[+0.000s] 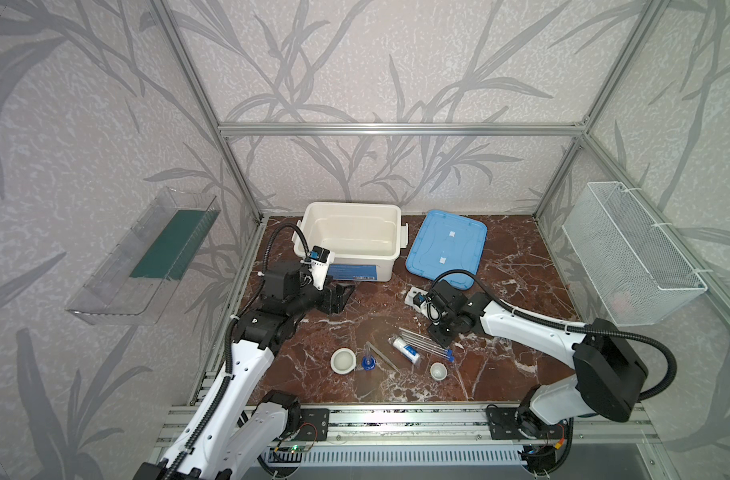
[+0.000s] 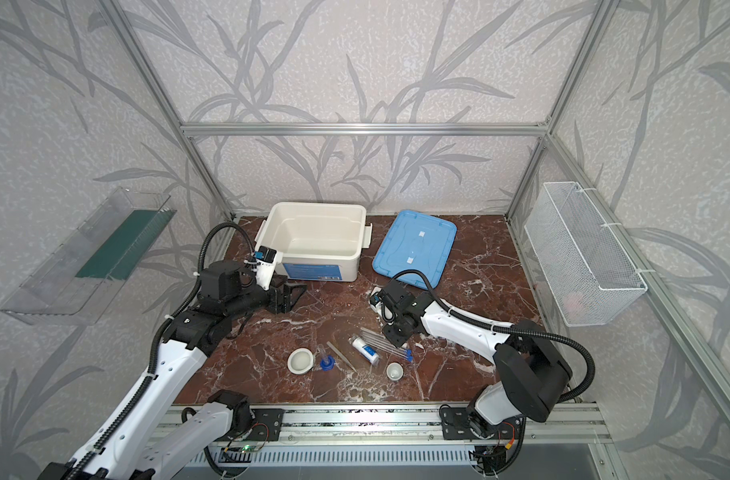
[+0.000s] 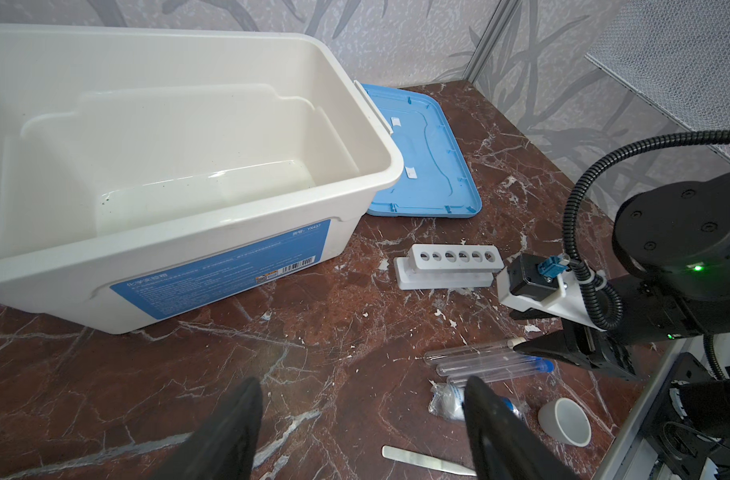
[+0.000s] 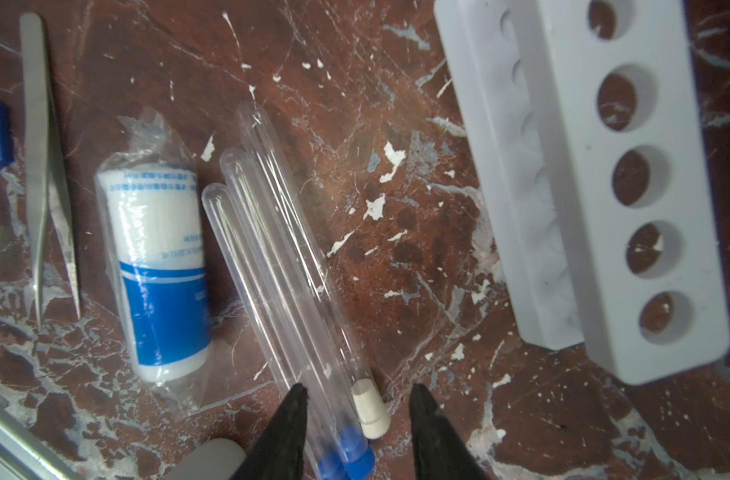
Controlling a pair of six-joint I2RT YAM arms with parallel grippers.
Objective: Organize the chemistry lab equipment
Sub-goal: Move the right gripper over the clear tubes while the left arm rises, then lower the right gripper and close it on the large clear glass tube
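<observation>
- The right end effector (image 4: pixel 357 409) sits low over the capped ends of three thin clear plastic test tubes (image 4: pixel 280 257). Its black jaws stand apart, straddling the two blue caps and the white cap. A gap shows beside the white cap, so nothing is gripped yet.
- The tubes lie side by side, touching, on the red-brown marble counter (image 1: pixel 500 291). They are between a white blue-labelled bottle in clear wrap (image 4: pixel 159 270) and the white six-hole plastic rack (image 4: pixel 629 178).
- I judge this to be the first pick, a grasp on the tubes. None of the equipment appears put away, and the big white plastic bin (image 3: pixel 188 232) holds none of it.
- The next move calls for a firm, centred squeeze near the caps. The tubes are round and slick, so they may roll or splay apart. Taking one alone would mean shifting the jaws first.
- The left end effector (image 3: pixel 362 382) is released and empty, held above the counter just in front of the bin.
- Further out on the counter lie the metal tweezers (image 4: pixel 43 166), the blue-based clear cylinder (image 1: pixel 368 359) and two small white ceramic cups (image 1: pixel 341 360) (image 1: pixel 438 371). The blue plastic lid (image 1: pixel 446 245) lies beside the bin.
</observation>
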